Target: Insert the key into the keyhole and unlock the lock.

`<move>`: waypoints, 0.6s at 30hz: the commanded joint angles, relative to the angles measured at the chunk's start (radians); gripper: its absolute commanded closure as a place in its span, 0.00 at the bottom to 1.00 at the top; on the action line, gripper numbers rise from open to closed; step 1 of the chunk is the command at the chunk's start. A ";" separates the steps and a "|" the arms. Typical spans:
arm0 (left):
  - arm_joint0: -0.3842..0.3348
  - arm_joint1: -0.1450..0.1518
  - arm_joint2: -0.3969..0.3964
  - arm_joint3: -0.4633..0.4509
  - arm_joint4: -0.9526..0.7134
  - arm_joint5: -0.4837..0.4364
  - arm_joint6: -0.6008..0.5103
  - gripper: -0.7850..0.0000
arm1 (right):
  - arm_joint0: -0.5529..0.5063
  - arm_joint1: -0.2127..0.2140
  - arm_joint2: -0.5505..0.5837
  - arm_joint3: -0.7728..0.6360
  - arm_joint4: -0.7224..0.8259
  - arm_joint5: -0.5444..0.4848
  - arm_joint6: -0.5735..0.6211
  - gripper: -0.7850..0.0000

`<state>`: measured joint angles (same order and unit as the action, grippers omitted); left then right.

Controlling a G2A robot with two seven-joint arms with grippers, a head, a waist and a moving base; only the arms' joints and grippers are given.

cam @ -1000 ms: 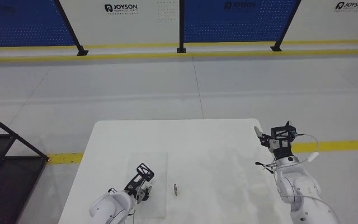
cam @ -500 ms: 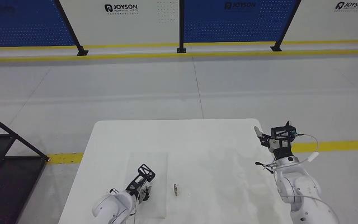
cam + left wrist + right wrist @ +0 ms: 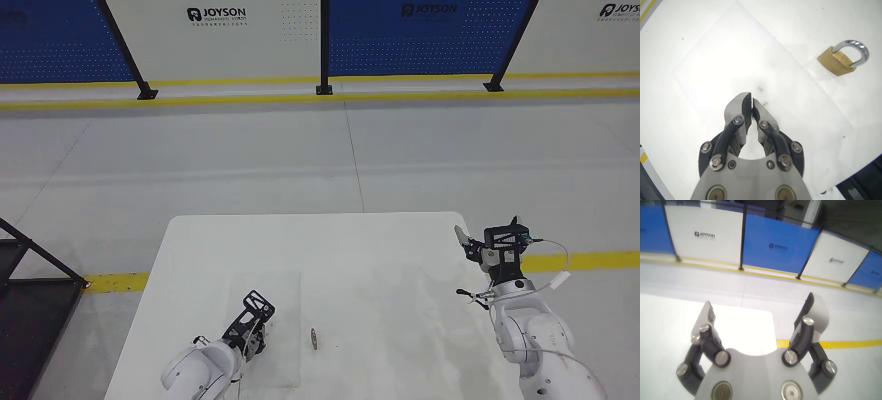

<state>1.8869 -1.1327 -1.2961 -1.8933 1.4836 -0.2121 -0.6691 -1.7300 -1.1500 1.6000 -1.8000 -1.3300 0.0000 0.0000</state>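
A: Surface?
B: Looking down at white table (image 3: 400,260) w/ rounded corners and faint dark specks. Also noting thin pale mat (image 3: 270,300), lying flat on near-left part.
A: Room?
B: Seeing grey floor (image 3: 350,150) all round. Yellow line (image 3: 250,100) running along far side. Blue & white barrier panels (image 3: 420,30) standing behind it on black posts. Black frame (image 3: 30,270) poking in at left edge.
A: Where's the lock (image 3: 314,339)?
B: Standing upright on bare tabletop, just beside mat's right edge, toward front. Showing brass body & chrome shackle, both legs sitting in body.
A: And left gripper (image 3: 752,101)?
B: Hanging over mat, near lock but apart from it. Pinching tight, w/ black pads (image 3: 745,102) nearly meeting on thin pale sliver. Looking like key (image 3: 753,113) seen edge-on; too small for certainty.
A: And right gripper (image 3: 759,299)?
B: Hanging in air by table's far-right corner. Spreading fingers wide, grasping nothing, pointing toward barrier panels.
A: Anything differing vs 1 s ago?
B: Seeing left arm shifting a touch over mat: slightly right at 0.5 s, now back left. Closing its gripper meanwhile. Lock & right gripper keeping same pos.
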 commanded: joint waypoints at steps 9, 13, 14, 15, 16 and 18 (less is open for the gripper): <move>0.056 0.011 -0.070 -0.055 -0.062 -0.049 0.077 1.00 | 0.000 0.000 0.000 0.000 0.000 0.000 0.000 0.00; 0.112 0.021 -0.147 -0.108 -0.128 -0.114 0.167 1.00 | 0.000 0.000 0.000 0.000 0.000 0.000 0.000 0.00; 0.130 0.024 -0.170 -0.116 -0.139 -0.134 0.203 1.00 | 0.000 0.000 0.000 0.000 0.000 0.000 0.000 0.00; 0.150 0.027 -0.192 -0.119 -0.166 -0.169 0.241 1.00 | 0.000 0.000 0.000 0.000 0.000 0.000 0.000 0.00; 0.167 0.031 -0.219 -0.122 -0.190 -0.207 0.279 1.00 | 0.000 0.000 0.000 0.000 0.000 0.000 0.000 0.00; 0.196 0.037 -0.271 -0.119 -0.219 -0.282 0.361 1.00 | 0.000 0.000 0.000 0.000 0.000 0.000 0.000 0.00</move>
<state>2.0670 -1.0987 -1.5372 -2.0157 1.2797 -0.4466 -0.3614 -1.7300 -1.1500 1.6000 -1.8000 -1.3300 0.0000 0.0000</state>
